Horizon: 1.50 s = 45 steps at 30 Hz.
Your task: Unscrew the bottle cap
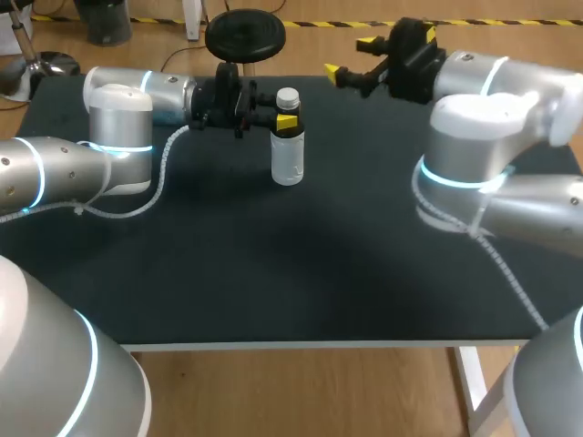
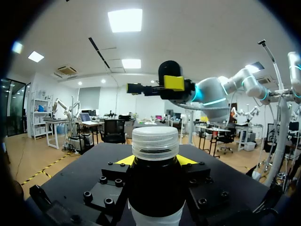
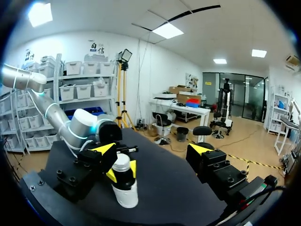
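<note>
Left arm (image 1: 55, 173): enters from the left, forearm lying level over the table's far side, wrist pointing toward the middle.
Left gripper (image 1: 279, 116): fingers pressed from two sides on the neck of the bottle (image 1: 288, 155).
Right arm (image 1: 496, 82): enters from the right, elbow bent, wrist raised.
Right gripper (image 1: 349, 58): held in the air, fingers spread wide.

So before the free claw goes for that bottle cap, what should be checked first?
1. Bottle upright on the table: ok.
2. Left claw shut on the bottle just under the cap: ok.
3. Cap exposed above the fingers, nothing covering it: ok.
4. Right claw open, ready to close on the cap: ok.
5. Right claw lined up over the cap: not ok, it sits off to the side, well apart from it.
6. Left grip firm enough to resist twisting: cannot tell.
</note>
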### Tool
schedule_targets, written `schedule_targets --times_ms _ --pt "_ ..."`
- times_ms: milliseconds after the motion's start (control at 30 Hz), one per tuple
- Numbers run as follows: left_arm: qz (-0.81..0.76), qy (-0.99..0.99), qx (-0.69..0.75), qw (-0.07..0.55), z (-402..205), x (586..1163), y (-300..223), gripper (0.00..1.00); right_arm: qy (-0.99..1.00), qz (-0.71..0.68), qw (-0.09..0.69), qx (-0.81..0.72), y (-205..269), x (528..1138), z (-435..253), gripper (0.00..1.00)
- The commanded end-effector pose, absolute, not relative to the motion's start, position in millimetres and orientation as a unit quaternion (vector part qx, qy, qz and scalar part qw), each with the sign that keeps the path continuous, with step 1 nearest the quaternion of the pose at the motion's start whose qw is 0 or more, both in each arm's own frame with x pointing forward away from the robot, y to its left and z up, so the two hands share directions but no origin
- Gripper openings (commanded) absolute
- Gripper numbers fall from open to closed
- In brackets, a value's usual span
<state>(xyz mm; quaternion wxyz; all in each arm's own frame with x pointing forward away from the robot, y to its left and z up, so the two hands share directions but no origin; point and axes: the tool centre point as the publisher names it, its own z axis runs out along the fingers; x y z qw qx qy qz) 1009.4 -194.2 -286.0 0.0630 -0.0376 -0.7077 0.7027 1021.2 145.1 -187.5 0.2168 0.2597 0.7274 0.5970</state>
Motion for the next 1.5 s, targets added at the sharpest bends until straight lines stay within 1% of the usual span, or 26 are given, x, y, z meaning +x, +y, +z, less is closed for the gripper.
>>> schedule_targets --times_ms 33,267,467,1000,1500 --pt "0.702 -0.709 -0.036 0.061 -285 1008 -194 0.0 0.693 0.607 0.261 0.288 173 1007 -196 1.0" --pt "0.702 -0.709 -0.036 0.061 -285 1008 -194 0.0 0.695 0.619 0.235 0.281 211 995 -210 1.0" --pt "0.702 -0.709 -0.036 0.061 -285 1008 -194 0.0 0.693 0.629 0.215 0.28 234 991 -221 1.0" --pt "0.702 -0.709 -0.036 0.061 -285 1008 -194 0.0 0.702 0.62 0.204 0.287 249 1002 -245 1.0" --pt "0.702 -0.709 -0.036 0.061 -285 1008 -194 0.0 0.694 0.626 0.198 0.295 256 1015 -251 1.0"
